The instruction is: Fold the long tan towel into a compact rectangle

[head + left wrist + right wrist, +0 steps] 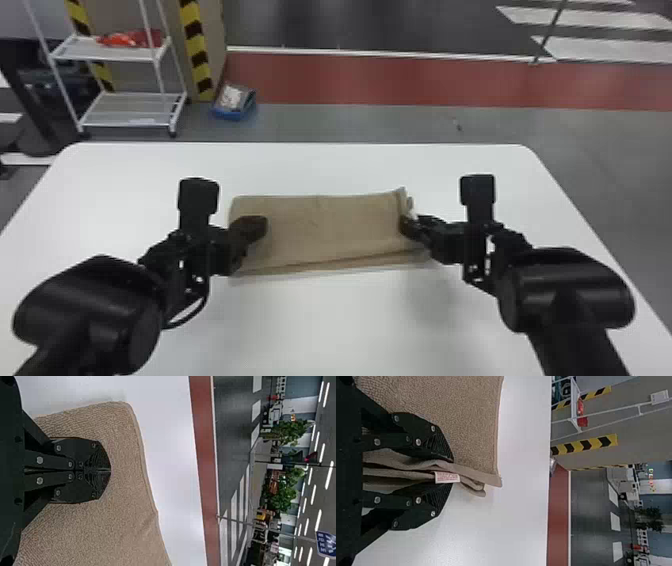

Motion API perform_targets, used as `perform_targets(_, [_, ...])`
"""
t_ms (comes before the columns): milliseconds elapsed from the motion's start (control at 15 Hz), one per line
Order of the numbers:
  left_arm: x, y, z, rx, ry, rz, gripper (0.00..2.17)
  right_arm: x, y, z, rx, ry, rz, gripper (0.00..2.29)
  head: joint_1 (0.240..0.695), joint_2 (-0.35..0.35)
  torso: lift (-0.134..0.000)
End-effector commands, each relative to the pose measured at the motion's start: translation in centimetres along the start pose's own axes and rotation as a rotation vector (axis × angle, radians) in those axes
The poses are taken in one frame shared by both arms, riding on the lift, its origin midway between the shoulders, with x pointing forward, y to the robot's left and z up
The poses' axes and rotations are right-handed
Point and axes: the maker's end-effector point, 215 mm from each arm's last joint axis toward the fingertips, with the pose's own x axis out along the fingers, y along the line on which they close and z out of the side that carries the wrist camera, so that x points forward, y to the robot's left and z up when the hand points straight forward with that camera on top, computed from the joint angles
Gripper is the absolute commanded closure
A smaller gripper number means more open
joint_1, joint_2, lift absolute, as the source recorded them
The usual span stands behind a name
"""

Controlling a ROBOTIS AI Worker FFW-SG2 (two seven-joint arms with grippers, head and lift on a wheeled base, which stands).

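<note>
The tan towel (330, 227) lies folded as a wide rectangle on the white table, its lower layers showing along the near edge. Over its left end is my left gripper (257, 227); in the left wrist view the left gripper (109, 470) is shut, fingers together above the towel (123, 522), with no cloth seen between them. At the right end stands my right gripper (406, 226). In the right wrist view the right gripper (452, 472) is open around the towel's (462, 419) layered side edge, where a white tag (447, 477) sticks out between the fingers.
The white table (320, 320) extends around the towel on all sides. Beyond its far edge, a white wire shelf (132, 109) stands at the back left, with a blue box (234, 102) on the floor beside it.
</note>
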Motion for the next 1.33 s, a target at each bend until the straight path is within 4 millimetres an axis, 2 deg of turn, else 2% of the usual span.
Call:
perform_targets(0, [0.0,0.0,0.0,0.002,0.0,0.001,1.92,-0.3,1.2,1.0,0.029,-0.025,0.043,1.45,0.695,-0.074,-0.123])
perform_targets(200, [0.0,0.0,-0.1,0.003,0.006,0.002,1.92,-1.2,3.6,3.9,0.047,-0.101,0.102,1.45,0.695,-0.061,-0.123])
perform_targets(467, [0.3,-0.8,-0.6,0.02,0.017,-0.007,1.92,-4.3,8.1,10.3,0.044,-0.214,0.182,1.45,0.695,-0.032,-0.123])
perform_targets(667, [0.7,-1.9,-1.0,0.015,0.02,-0.021,1.92,-5.9,11.5,14.1,0.038,-0.267,0.224,1.45,0.695,-0.015,-0.123])
perform_targets(733, [0.4,-2.0,-0.7,0.005,0.013,-0.025,1.92,-5.8,11.0,14.3,0.039,-0.256,0.201,1.45,0.695,-0.005,-0.123])
perform_targets(867, [-1.4,-2.1,1.9,-0.015,-0.045,-0.046,1.92,-5.6,10.7,14.1,0.041,-0.238,0.186,1.45,0.695,-0.001,-0.123])
perform_targets(933, [-2.7,-1.0,3.0,-0.019,-0.059,-0.048,1.92,-5.6,10.6,13.9,0.042,-0.233,0.182,1.45,0.695,-0.001,-0.123])
perform_targets(1000, [-3.4,-0.8,3.1,-0.008,-0.056,-0.061,1.92,-5.6,10.5,13.9,0.039,-0.234,0.18,1.45,0.695,0.0,-0.123])
perform_targets(1067, [-4.1,0.9,2.7,0.002,-0.049,-0.044,1.92,-5.6,10.4,13.9,0.038,-0.234,0.179,1.45,0.695,0.005,-0.123])
perform_targets(1200, [-5.1,2.7,1.7,-0.019,-0.031,-0.049,1.92,-5.6,10.3,14.1,0.037,-0.236,0.171,1.45,0.695,0.021,-0.123])
perform_targets(1267, [-5.3,2.6,-0.1,-0.026,0.006,-0.06,1.92,-5.6,10.2,14.2,0.038,-0.238,0.168,1.45,0.695,0.028,-0.123])
